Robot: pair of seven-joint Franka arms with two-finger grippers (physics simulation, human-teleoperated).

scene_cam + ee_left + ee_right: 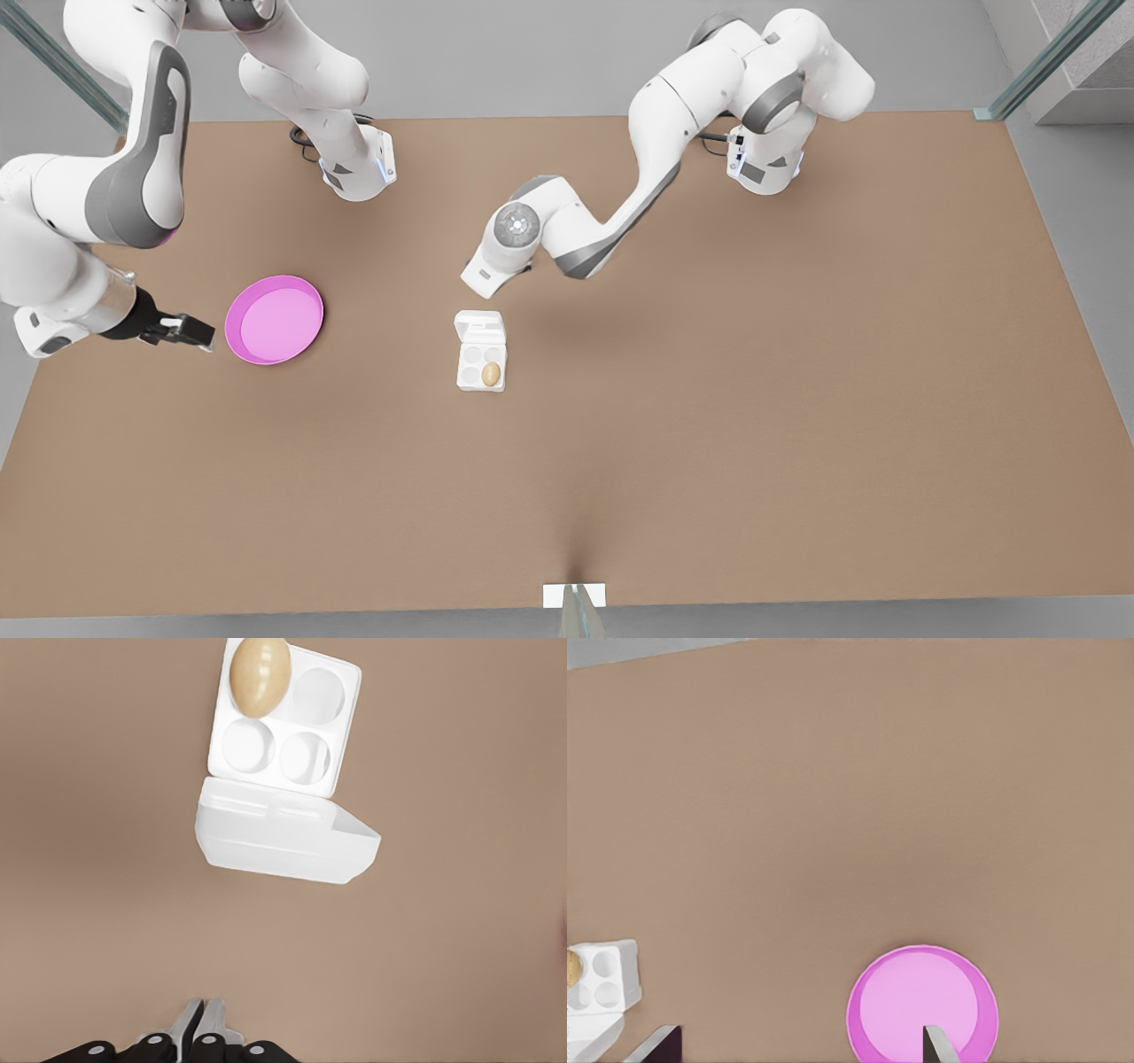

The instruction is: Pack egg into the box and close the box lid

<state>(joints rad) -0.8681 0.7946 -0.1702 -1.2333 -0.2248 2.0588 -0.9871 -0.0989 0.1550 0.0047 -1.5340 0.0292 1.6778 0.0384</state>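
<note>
The white box (470, 363) lies mid-table with its lid (480, 326) open and hinged on the side facing the arm bases. A tan egg (491, 373) sits in one of its four cups. In the left wrist view the egg (260, 675) fills a corner cup of the box (341, 735), and the lid (283, 837) stands tilted up on the side toward my left gripper (199, 1020), which is shut and empty, a short way off. The left gripper (473, 285) hovers just behind the lid. My right gripper (190, 333) waits open beside the pink dish, far from the box (607, 979).
A round pink dish (274, 319) lies toward the front view's left, just in front of the open right gripper (799, 1043); its rim (921, 952) shows in the right wrist view. Brown tabletop spreads wide around the box. A small white bracket (574, 595) sits at the near edge.
</note>
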